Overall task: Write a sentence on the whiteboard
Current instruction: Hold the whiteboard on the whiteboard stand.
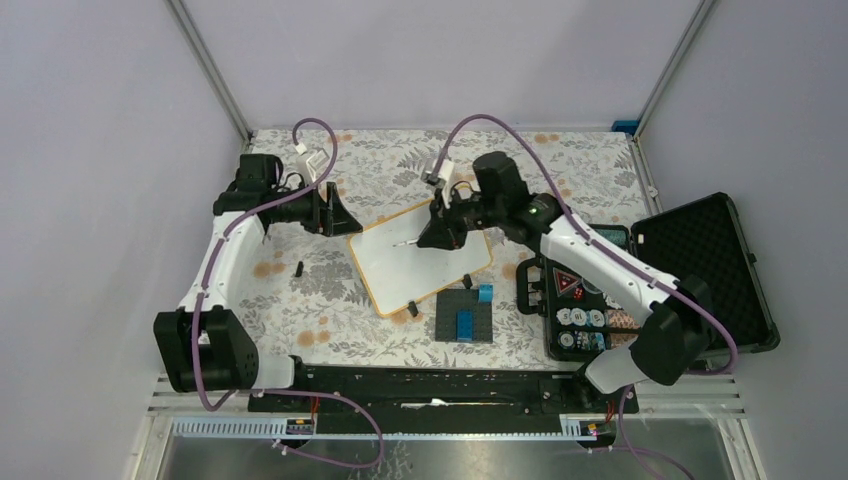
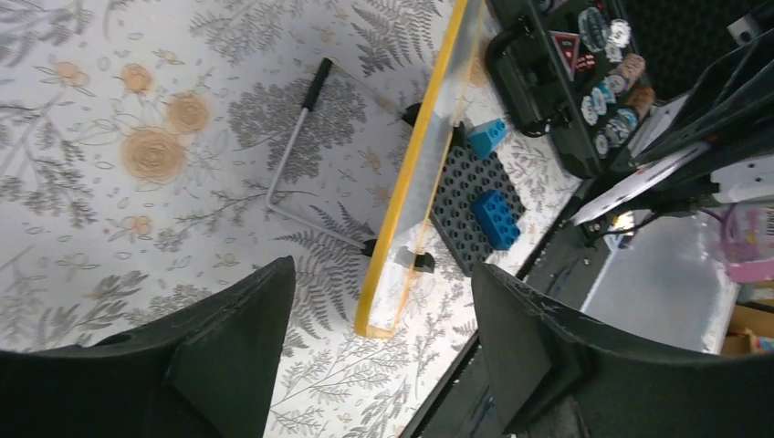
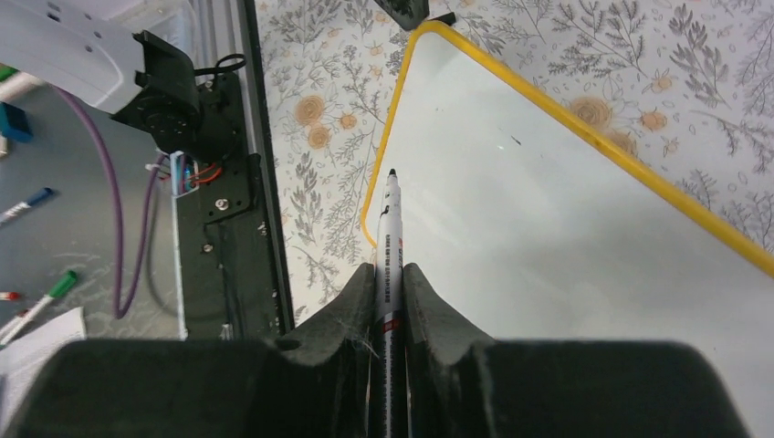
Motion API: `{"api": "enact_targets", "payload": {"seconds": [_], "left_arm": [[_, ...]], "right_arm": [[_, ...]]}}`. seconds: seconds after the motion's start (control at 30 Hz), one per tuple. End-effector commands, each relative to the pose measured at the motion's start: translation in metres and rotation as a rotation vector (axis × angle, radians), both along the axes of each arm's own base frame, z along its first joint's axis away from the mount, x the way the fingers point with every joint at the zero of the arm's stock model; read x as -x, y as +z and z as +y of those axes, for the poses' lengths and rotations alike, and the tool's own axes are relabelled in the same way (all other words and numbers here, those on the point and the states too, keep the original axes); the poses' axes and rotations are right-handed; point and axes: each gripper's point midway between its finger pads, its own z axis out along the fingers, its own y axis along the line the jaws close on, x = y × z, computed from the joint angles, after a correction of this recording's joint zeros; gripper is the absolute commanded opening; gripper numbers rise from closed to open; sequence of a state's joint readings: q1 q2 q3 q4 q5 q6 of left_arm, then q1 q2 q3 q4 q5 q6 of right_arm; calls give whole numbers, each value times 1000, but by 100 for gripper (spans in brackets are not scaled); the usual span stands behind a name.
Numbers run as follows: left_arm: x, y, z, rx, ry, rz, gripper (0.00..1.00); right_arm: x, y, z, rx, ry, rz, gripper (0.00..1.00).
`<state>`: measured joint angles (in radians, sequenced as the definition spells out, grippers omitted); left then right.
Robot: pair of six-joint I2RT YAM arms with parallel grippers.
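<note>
The whiteboard (image 1: 420,262) lies tilted at the middle of the table, white with a yellow-orange frame. No sentence shows on it; I see only a tiny dark mark (image 3: 516,141). My right gripper (image 1: 437,236) hovers over the board's far side, shut on a white marker (image 3: 391,228). The marker's black tip points toward the board's left edge in the right wrist view. My left gripper (image 1: 345,218) stands open just off the board's far left corner, nothing between its fingers. In the left wrist view the whiteboard (image 2: 411,182) appears edge-on beyond the left gripper (image 2: 383,274).
A dark grey brick plate (image 1: 465,318) with blue bricks sits in front of the board. An open black case of poker chips (image 1: 590,300) is at the right. A thin bent metal rod with a black tip (image 2: 292,155) lies left of the board.
</note>
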<state>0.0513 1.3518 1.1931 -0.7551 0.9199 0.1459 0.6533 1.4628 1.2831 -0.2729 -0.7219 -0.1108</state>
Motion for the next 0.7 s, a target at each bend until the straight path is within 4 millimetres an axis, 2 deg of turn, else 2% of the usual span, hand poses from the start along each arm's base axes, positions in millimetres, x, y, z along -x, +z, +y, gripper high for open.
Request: {"api": "enact_targets", "payload": {"seconds": [0.0, 0.23, 0.43, 0.53, 0.67], "left_arm": [[-1, 11, -13, 100, -65, -40, 72], [1, -6, -15, 122, -116, 22, 51], [1, -12, -17, 131, -133, 45, 48], [2, -14, -19, 152, -146, 61, 39], [-3, -17, -18, 152, -152, 81, 23]], "right_arm": [[-12, 12, 26, 1, -2, -172, 0], [-6, 7, 55, -12, 34, -187, 0], [-8, 5, 68, 1, 37, -178, 0], [-14, 2, 69, 10, 25, -194, 0], [-12, 0, 73, -1, 49, -190, 0]]}}
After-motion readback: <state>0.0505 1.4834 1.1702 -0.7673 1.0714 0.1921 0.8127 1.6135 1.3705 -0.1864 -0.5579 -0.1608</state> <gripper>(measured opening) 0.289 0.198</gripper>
